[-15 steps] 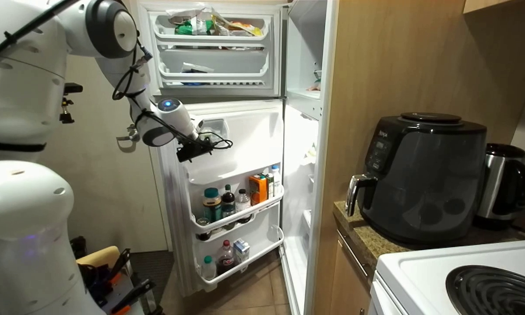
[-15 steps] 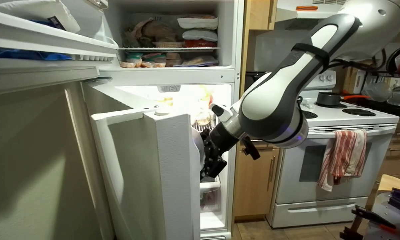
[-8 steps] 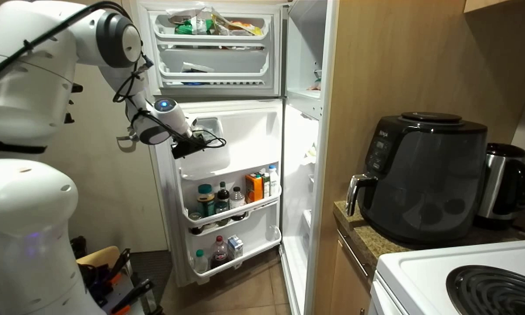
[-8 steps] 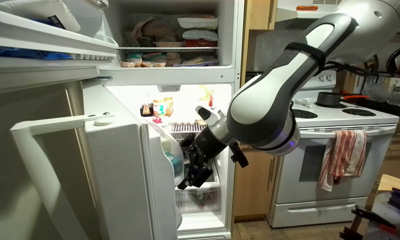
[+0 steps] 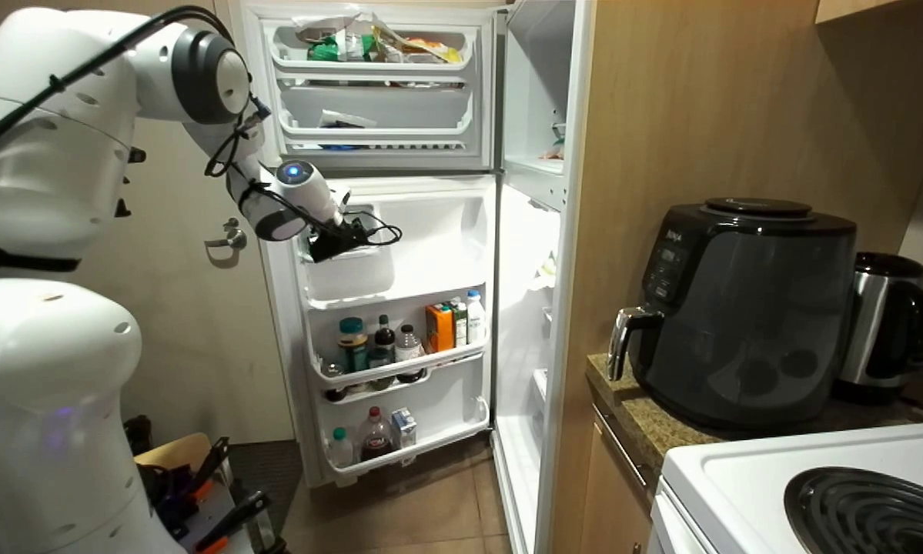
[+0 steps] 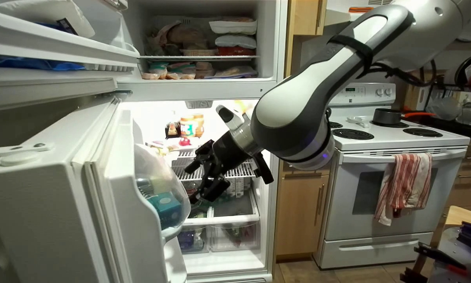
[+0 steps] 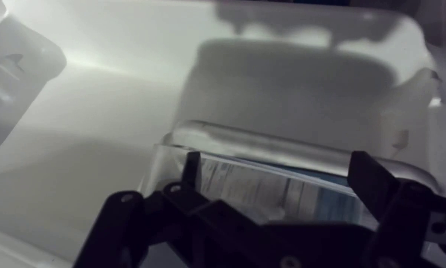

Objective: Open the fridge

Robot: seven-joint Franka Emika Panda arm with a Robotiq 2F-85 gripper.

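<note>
The white fridge (image 6: 156,91) has its small upper door (image 5: 376,104) and its larger lower door (image 5: 430,265) both swung out from the body. Bottles and cartons stand in the lower door's shelves. The lower door's white handle (image 6: 31,148) shows only in part at the frame edge. On the inner side of that door my black gripper (image 6: 191,184) stands open beside a clear bin (image 6: 160,173); whether its lower fingertip touches the bin, I cannot tell. The wrist view has my gripper (image 7: 276,160) with fingers wide apart, the door's bin showing beyond them and nothing held.
A black air fryer (image 5: 746,323) and a kettle (image 5: 888,323) sit on the counter near the white stove (image 6: 380,196). A room door (image 5: 192,331) lies behind the fridge door. A cart with tools (image 5: 207,492) is near the arm's base.
The lower fridge door has swung farther out, baring more inner shelves. My gripper has moved along its inner side, and a narrow space now shows between most of the gripper and the door.
</note>
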